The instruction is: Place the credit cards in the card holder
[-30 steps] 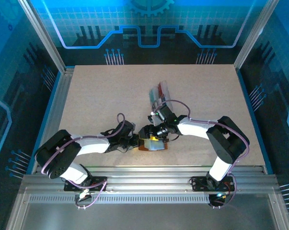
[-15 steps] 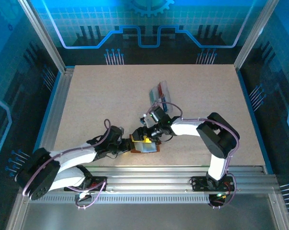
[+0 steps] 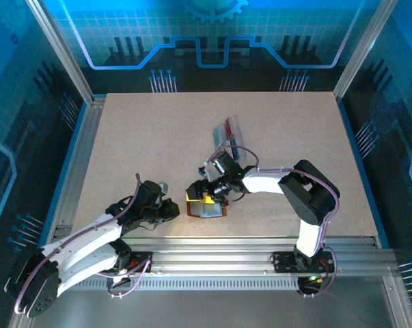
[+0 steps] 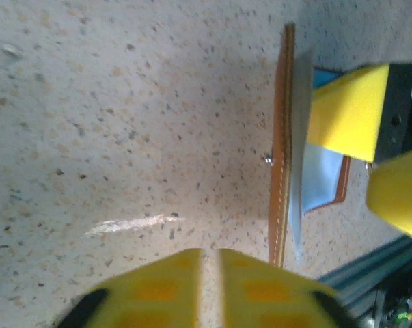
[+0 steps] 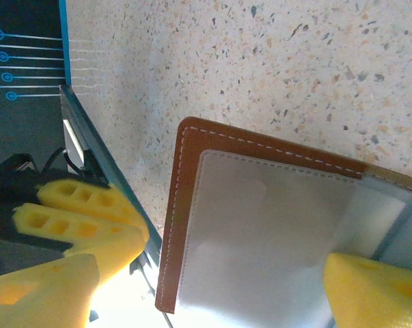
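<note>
The brown card holder [image 3: 207, 208] lies open near the table's front edge, its pale lining [image 5: 260, 239] facing up. My right gripper [image 3: 204, 195] hangs open directly over it, and its yellow fingers [image 5: 373, 287] stand wide on either side of the lining. To the holder's left, my left gripper [image 3: 171, 210] is shut with nothing in it, a short gap away. From the left wrist, the holder's leather edge [image 4: 282, 150] and clasp stud show ahead of my shut gripper [image 4: 211, 273]. Red and teal credit cards [image 3: 226, 130] stand in a clear tray behind.
The clear plastic tray [image 3: 229, 137] sits mid-table, just behind the right forearm. The metal rail [image 3: 212, 242] of the table's front edge runs close below the holder. Bare tabletop [image 3: 144, 137] spreads to the left and back.
My left arm has drawn back to the left, away from the holder, and its gripper has shut. The holder and my right gripper have shifted a little to the left.
</note>
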Robot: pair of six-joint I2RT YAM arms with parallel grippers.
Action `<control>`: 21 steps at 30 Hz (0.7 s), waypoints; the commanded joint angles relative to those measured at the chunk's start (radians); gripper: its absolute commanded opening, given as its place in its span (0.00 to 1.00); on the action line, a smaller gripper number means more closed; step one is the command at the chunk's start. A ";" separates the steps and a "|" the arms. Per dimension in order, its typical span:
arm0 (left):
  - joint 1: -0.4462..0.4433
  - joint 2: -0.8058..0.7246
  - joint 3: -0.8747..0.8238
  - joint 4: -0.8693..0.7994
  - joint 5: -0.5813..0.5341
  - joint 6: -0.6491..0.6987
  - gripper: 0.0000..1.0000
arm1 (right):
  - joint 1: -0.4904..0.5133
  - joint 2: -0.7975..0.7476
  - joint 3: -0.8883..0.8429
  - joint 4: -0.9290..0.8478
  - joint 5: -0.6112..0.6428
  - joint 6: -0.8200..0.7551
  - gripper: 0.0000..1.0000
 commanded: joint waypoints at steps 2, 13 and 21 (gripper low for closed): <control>-0.026 0.024 0.041 0.042 0.074 0.007 0.00 | -0.011 0.086 -0.018 -0.046 0.100 0.010 0.81; -0.124 0.118 0.094 0.106 0.027 -0.011 0.00 | -0.006 0.099 0.003 -0.088 0.123 -0.004 0.52; -0.147 0.124 0.149 0.066 0.003 -0.013 0.00 | 0.000 0.120 0.027 -0.130 0.142 -0.026 0.31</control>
